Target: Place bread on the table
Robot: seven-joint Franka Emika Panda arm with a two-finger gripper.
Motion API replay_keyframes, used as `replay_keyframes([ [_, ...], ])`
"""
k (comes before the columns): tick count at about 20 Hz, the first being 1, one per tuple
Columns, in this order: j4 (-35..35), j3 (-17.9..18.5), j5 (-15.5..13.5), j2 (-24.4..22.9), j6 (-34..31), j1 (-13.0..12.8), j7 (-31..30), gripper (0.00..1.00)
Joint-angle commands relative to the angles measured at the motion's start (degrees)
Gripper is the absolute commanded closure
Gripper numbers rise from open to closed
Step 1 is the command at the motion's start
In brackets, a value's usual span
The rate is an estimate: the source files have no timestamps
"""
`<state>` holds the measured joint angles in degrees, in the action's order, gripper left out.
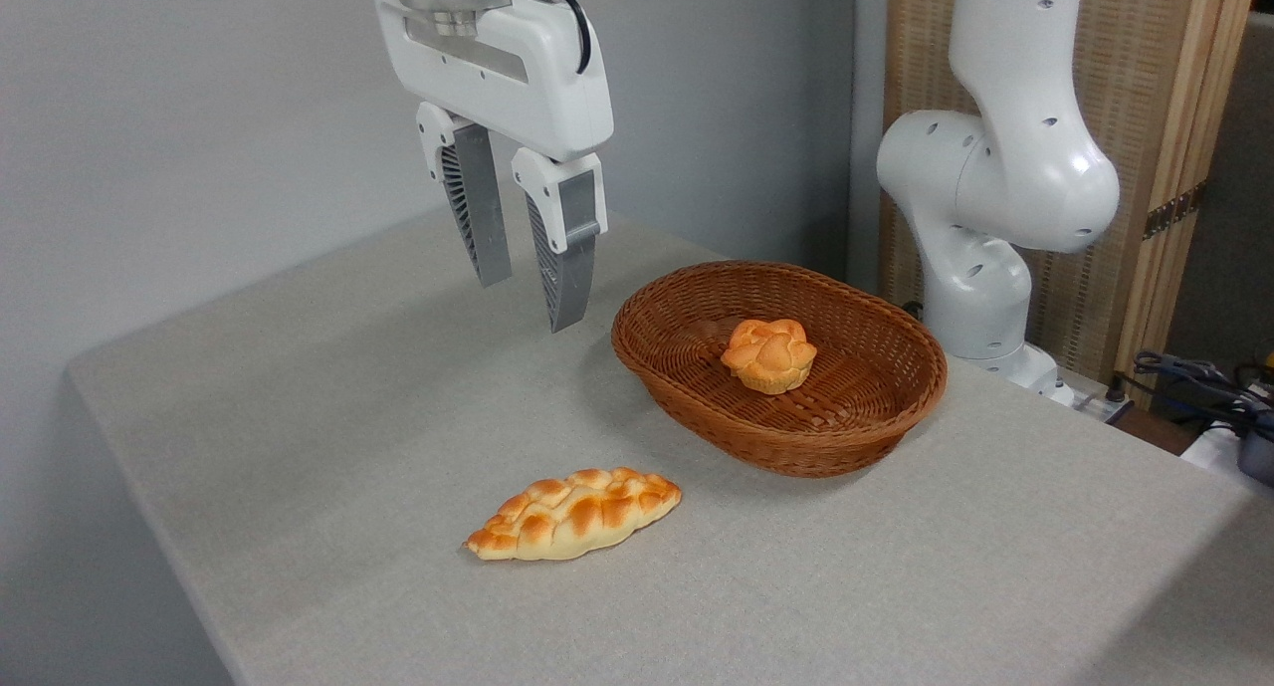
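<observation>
Small round orange-golden lobed bun [768, 354] sits in brown wicker oval basket [697, 392], lower right of the pincer [528, 298], which hangs apart, fully open, empty.

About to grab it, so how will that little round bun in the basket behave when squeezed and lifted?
The bun looks small, so probably light. Its lobed top may give the gripper uneven contact. Its rounded shape could roll on the sloped basket floor if nudged.

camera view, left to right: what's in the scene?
Tool → loaf → basket holding the bun → arm base.
</observation>
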<state>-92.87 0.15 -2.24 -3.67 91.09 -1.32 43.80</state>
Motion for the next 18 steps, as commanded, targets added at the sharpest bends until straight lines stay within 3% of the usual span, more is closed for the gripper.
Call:
replay_keyframes([
  [1, 0.7, 0.3, -0.8, 0.8, 1.2, -0.3, -0.6, 0.0],
  [10, -1.7, -0.3, -1.1, -1.0, 0.4, -0.7, -0.6, 0.0],
  [12, -7.2, -0.3, -1.3, -5.0, 0.4, -1.9, -0.1, 0.0],
  [18, -29.5, 0.2, -0.7, -21.2, 0.4, -9.6, 4.9, 0.0],
])
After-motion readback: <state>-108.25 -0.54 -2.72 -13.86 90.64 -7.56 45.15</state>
